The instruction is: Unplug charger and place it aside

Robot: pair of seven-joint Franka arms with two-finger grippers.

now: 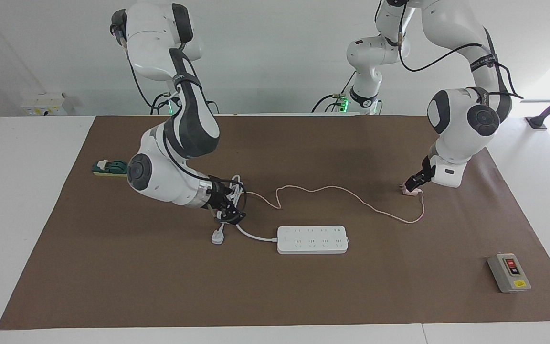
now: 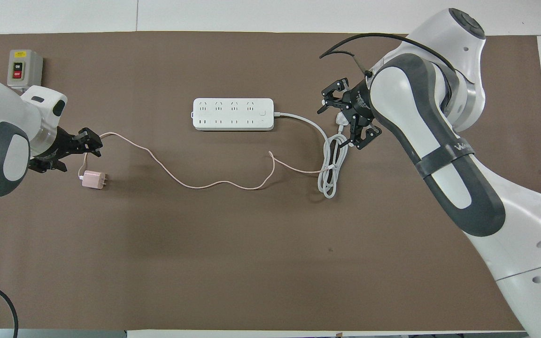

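Your charger (image 2: 93, 179) lies unplugged on the mat toward the left arm's end, well apart from the strip (image 2: 233, 113), because the left gripper (image 2: 85, 143) just beside it is spread, empty; the right gripper (image 2: 351, 115) is also spread, over the white cord (image 2: 331, 164).

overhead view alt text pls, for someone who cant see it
A small pink charger lies unplugged on the brown mat, toward the left arm's end, its thin cable trailing toward the coiled white cord. The open left gripper sits just beside it. The open right gripper hovers over the cord of the white power strip.
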